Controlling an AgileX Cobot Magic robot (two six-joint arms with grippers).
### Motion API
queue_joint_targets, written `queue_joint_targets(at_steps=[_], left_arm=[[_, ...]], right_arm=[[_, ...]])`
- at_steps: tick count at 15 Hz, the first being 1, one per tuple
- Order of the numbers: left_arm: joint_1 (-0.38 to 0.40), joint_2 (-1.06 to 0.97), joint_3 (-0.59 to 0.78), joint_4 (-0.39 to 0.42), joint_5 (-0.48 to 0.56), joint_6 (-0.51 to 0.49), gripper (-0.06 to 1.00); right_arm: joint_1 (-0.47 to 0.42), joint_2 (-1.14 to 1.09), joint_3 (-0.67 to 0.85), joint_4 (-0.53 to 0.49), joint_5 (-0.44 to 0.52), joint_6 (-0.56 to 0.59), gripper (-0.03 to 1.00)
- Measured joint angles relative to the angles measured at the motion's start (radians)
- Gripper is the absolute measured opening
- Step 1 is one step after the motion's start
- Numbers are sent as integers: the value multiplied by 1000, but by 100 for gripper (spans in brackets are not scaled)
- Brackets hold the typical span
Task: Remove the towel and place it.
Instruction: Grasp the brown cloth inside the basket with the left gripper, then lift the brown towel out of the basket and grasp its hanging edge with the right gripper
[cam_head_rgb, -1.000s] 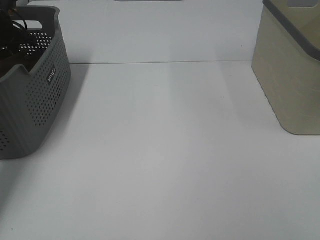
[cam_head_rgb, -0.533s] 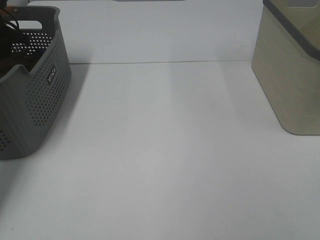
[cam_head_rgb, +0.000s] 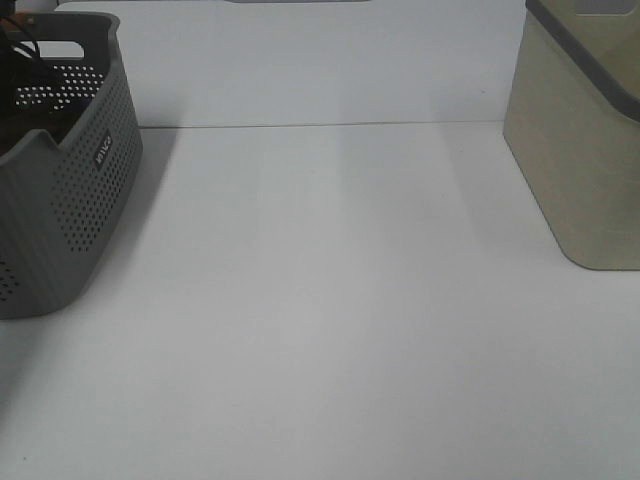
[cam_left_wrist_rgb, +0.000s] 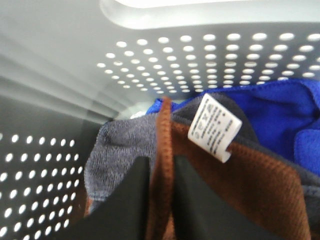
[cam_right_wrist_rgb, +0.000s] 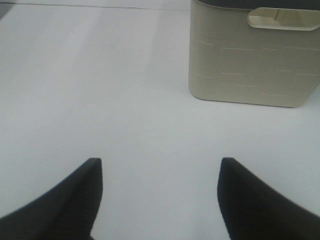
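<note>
Towel (cam_left_wrist_rgb: 250, 185) hem clamped in left gripper (cam_left_wrist_rgb: 160, 162) | blue cloth (cam_left_wrist_rgb: 280, 115), grey cloth (cam_left_wrist_rgb: 120, 145) perhaps underneath, in basket (cam_left_wrist_rgb: 60, 75) | right gripper (cam_right_wrist_rgb: 160, 162) spread wide

Plain white tabletop (cam_head_rgb: 330, 330) from near edge to far, matte, under soft even light. Behind it a white back wall (cam_head_rgb: 320, 60), joined to the table along a thin dark seam (cam_head_rgb: 330, 125). At far left a grey perforated basket (cam_head_rgb: 70, 220), with a soft shadow (cam_head_rgb: 150, 190) to its right on table and wall. At far right a beige bin (cam_head_rgb: 585, 170) with a dark grey rim (cam_head_rgb: 580, 45), cut off by the frame edge.
</note>
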Motion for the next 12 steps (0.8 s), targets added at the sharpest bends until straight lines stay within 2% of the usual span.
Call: queue_joint_targets(at_steps=[2, 6, 9, 12], left_arm=[[0, 0, 0, 0, -14, 0, 0], [0, -2, 0, -3, -15, 0, 0], [0, -50, 0, -43, -10, 7, 0], [0, -172, 0, -147, -11, 81, 0]], right_arm=[[0, 0, 0, 0, 0, 0, 63], [0, 0, 0, 0, 0, 0, 63], [0, 0, 0, 0, 0, 0, 63], [0, 0, 0, 0, 0, 0, 63]])
